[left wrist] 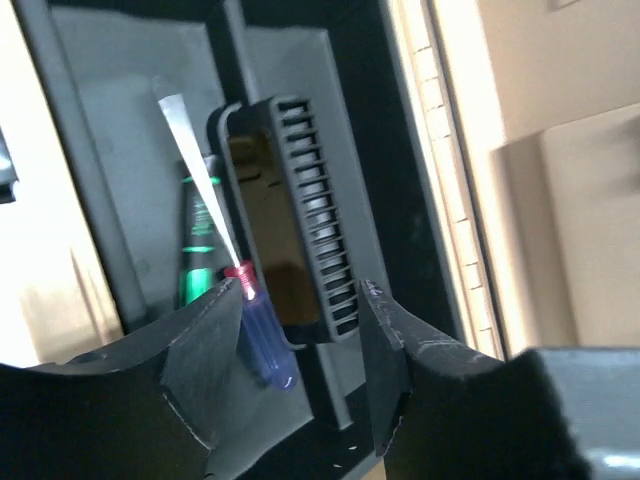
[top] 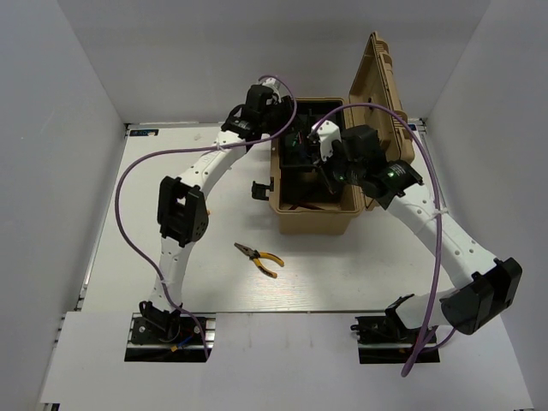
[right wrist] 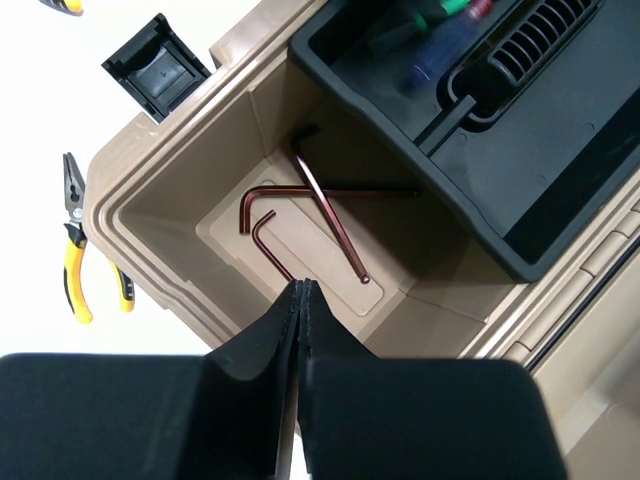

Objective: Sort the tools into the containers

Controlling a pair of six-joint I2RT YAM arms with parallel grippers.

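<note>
In the toolbox tray | my left jaws parted, blue screwdriver lying loose between them | my right jaws pinched shut above hex keys on box floor | pliers on table, unsorted
</note>
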